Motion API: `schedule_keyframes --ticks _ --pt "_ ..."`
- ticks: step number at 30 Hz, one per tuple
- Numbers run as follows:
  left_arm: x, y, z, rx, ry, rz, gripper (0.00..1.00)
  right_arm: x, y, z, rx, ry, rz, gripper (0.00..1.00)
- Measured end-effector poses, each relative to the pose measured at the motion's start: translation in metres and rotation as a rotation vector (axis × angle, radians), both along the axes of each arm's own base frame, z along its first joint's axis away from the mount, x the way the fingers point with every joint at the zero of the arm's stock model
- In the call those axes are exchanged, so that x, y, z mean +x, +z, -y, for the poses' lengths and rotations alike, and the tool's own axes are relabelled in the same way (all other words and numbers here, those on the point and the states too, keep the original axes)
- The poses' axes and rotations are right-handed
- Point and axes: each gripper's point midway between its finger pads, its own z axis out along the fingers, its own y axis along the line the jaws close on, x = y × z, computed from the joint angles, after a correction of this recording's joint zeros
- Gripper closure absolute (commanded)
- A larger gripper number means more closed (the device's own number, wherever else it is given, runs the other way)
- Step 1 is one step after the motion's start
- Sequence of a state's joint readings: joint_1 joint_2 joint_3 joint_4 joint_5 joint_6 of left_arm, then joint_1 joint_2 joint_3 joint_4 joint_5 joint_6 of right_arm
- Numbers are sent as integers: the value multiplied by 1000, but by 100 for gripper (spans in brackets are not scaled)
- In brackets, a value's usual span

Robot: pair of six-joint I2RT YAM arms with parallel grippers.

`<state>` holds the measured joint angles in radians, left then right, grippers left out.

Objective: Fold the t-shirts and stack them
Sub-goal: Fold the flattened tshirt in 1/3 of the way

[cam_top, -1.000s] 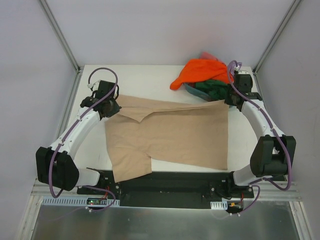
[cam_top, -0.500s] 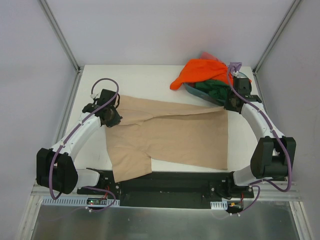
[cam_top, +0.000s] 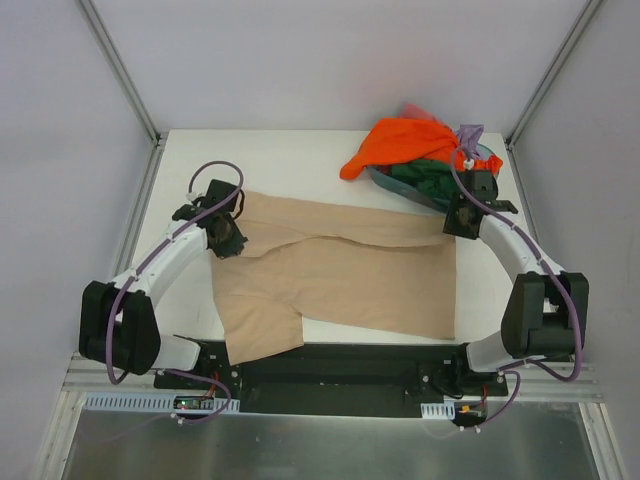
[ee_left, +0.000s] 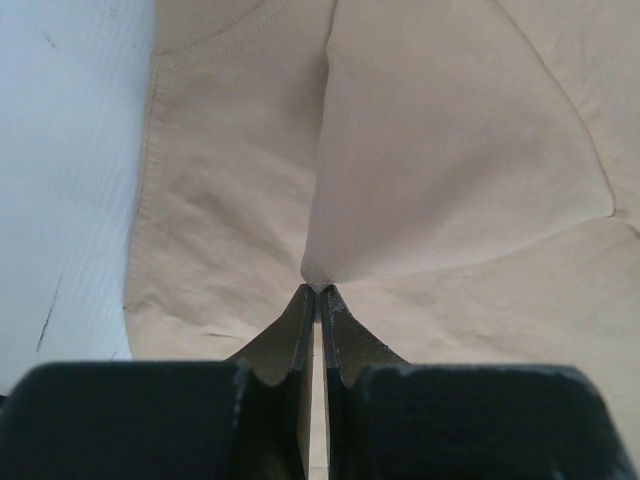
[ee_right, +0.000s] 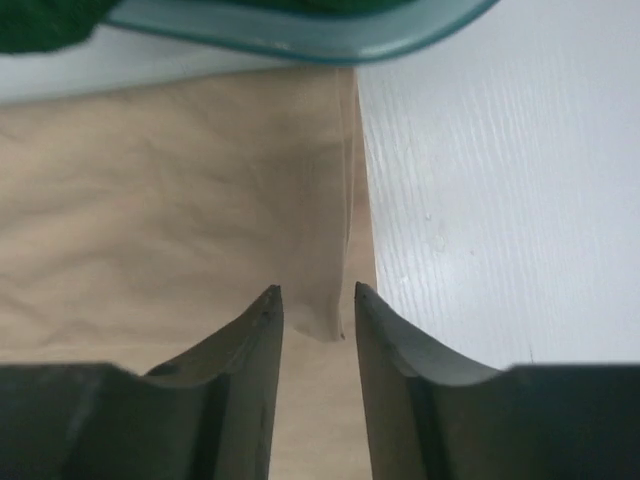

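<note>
The large tan t-shirt (cam_top: pixel 340 275) lies spread across the table, its far edge folded over toward the near side. My left gripper (cam_top: pixel 228 240) is at the shirt's far left corner. In the left wrist view it (ee_left: pixel 318 288) is shut on a pinched fold of the tan cloth (ee_left: pixel 450 170). At the shirt's far right corner, my right gripper (cam_top: pixel 455 222) is open. In the right wrist view its jaws (ee_right: pixel 318 292) stand a little apart, with a loose corner of tan cloth (ee_right: pixel 200 200) hanging between the tips.
A teal basin (cam_top: pixel 490 158) at the far right holds an orange t-shirt (cam_top: pixel 400 140), a dark green one (cam_top: pixel 425 175), a pinkish red one (cam_top: pixel 415 108) and a lilac one (cam_top: pixel 470 131). The basin's rim (ee_right: pixel 300 40) lies just beyond the right fingertips. Bare white table (ee_right: pixel 500 200) is to their right.
Both grippers have drawn the tan shirt's far edge toward the near side, laying a fold down. The right jaws have parted and let go of the corner; the left stays shut.
</note>
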<state>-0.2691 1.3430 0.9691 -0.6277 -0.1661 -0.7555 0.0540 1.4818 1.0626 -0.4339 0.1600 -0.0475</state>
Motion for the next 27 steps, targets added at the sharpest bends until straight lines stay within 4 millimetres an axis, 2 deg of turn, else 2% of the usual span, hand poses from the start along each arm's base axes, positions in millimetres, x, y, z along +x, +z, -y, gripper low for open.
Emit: schedule_keyframes --ticks 5,8,10,12,14,19,22,23,27 --pt "18 1 5 2 0 -8 100 -14 -14 -4 24 -10 -35 32" --pt "30 1 8 2 -1 -11 100 -13 -11 -14 34 13 -21 30" --pt "41 3 12 -1 -2 -8 100 -11 -6 -32 41 71 1 29" --pt "53 6 15 -7 -3 0 100 -11 -2 -63 55 164 21 30" --pt "68 11 17 -22 2 19 100 -13 3 -103 79 285 46 30" --pt "107 13 10 -66 38 29 100 -31 13 -220 197 609 111 32" --pt "132 1 7 -99 53 15 100 -37 11 -287 275 745 130 35" --pt "138 -5 7 -110 53 3 100 -36 7 -302 289 766 127 37" --pt "143 -29 7 -133 39 -54 100 -32 -11 -369 307 866 111 42"
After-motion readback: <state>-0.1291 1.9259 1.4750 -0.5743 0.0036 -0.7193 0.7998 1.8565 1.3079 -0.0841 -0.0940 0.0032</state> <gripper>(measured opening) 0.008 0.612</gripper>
